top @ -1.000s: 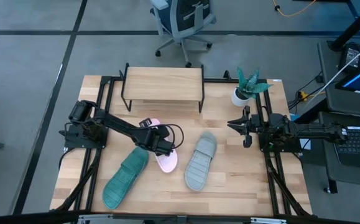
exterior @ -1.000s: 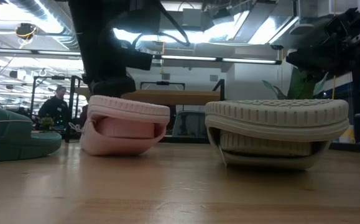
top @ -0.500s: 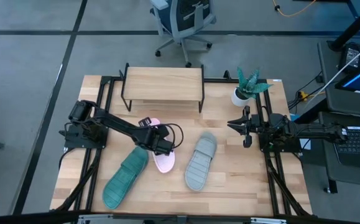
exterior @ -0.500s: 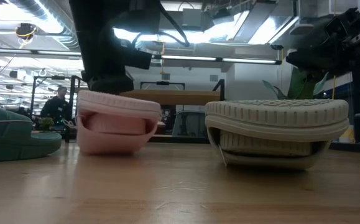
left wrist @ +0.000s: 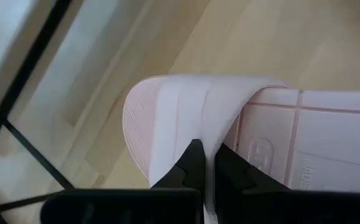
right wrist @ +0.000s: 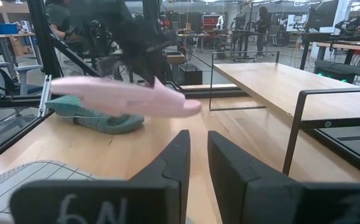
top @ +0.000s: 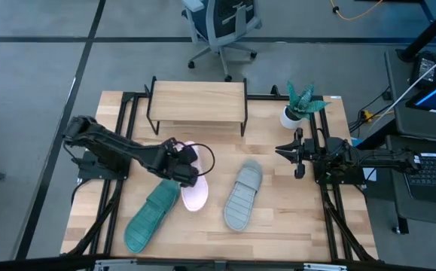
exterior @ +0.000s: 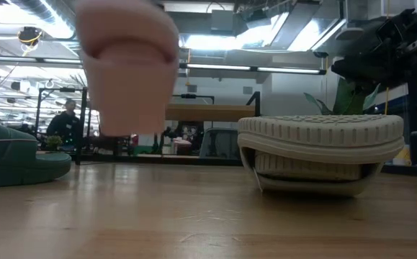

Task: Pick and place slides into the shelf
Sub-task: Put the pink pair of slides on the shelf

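I have the pale pink slide (top: 194, 193) off the table, strap pinched in my left gripper (left wrist: 206, 163); carry is in hand, and next I judge it must swing to the shelf (top: 197, 99); right gripper (right wrist: 194, 163) waits near the plant (top: 299, 102), fingers slightly parted, holding nothing; the low view blurs the slide, hiding its tilt.
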Tool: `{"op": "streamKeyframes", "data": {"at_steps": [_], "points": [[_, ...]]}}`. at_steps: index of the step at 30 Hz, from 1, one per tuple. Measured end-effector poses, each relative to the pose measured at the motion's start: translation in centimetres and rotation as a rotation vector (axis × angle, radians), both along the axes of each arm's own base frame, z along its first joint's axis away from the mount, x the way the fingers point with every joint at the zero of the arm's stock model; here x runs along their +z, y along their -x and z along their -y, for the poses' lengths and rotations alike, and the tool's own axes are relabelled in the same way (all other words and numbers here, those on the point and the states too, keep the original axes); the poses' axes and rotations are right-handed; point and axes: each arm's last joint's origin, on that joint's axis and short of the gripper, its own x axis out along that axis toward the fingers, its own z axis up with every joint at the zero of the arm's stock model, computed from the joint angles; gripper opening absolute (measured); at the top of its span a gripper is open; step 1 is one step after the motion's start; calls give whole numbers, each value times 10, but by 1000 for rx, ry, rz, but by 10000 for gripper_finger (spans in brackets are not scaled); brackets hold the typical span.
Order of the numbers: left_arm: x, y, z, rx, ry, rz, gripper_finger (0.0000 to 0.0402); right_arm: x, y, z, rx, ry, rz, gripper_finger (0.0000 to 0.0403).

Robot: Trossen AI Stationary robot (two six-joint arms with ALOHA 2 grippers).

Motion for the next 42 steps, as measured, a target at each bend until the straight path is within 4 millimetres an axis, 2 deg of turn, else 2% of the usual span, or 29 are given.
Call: {"op": "streamKeyframes", "data": {"at_steps": [7,20,27,35,42], "points": [[27,17,4,-75,-18,75,2,0,0,0,0,1,0,58],[42,33,-6,-178,-95,6,2,0,0,0,0,-1,1,58],[78,44,-7,-219,-163,54,2,0,0,0,0,-1,1,58],[114,56,-23,-230,-276,20,2,0,0,0,0,1,0,58],[123,55,-44,-234,-331,-58,2,0,0,0,0,2,0,58]]}}
